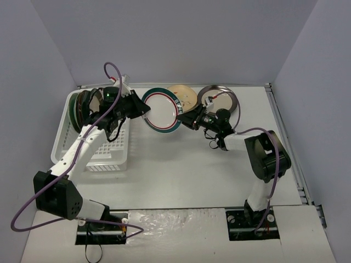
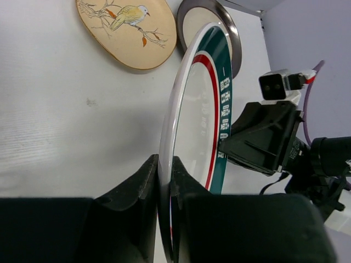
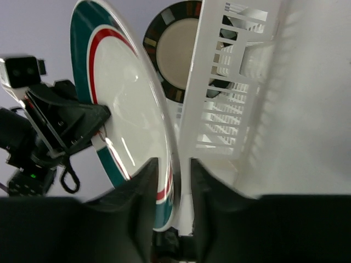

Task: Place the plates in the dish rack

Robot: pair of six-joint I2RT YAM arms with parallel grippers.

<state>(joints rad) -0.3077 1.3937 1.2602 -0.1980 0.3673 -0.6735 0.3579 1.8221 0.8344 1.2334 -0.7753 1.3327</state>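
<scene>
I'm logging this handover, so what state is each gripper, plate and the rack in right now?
left gripper: shut on the white plate.
right gripper: opening at that plate's opposite rim.
white plate: tilted in mid-air, held by the left gripper.
tan plate: flat on the table.
dark-rimmed plate: flat on the table.
dish rack: holds upright plates at its far end.

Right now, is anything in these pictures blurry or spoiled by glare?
Top external view: even light, soft shadows on the pale table. Left wrist view: the near black fingers are soft, the white round ceramic plate with teal and red rim sharper. Right wrist view: glare streaks on that plate, and the white slotted plastic dish rack washes out.
</scene>
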